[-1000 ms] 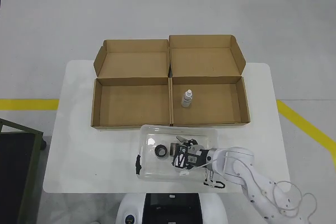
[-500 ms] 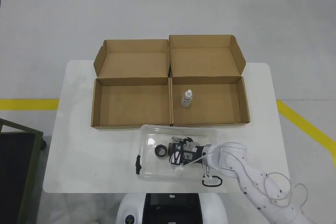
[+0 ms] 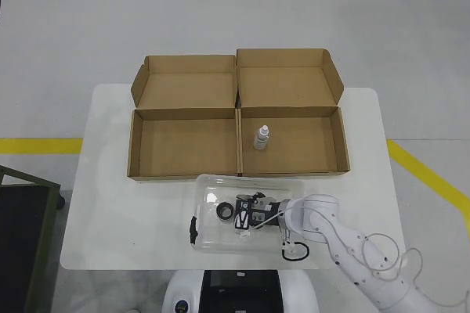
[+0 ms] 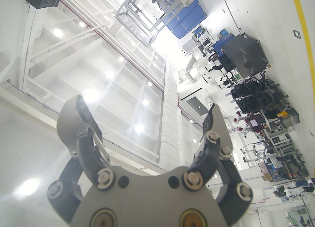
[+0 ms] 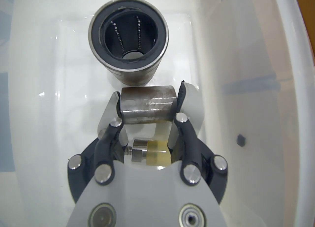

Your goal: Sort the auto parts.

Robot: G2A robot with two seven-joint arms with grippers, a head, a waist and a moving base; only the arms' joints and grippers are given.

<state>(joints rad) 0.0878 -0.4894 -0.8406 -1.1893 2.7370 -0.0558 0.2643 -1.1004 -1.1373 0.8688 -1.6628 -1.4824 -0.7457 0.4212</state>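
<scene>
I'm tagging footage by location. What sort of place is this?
Probably an industrial robotics lab: yellow floor-marking line, high ceiling with rows of bright lights, blue metal cabinets near cluttered workbenches. The right hand grips a short grey metal cylinder.

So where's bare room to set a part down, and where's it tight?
The left cardboard box is bare across its floor. The right cardboard box is free to the right of the white bottle. The table lies bare left of the clear bin. Crowded: inside the bin, where the right gripper grips a metal cylinder beside the bearing.
</scene>
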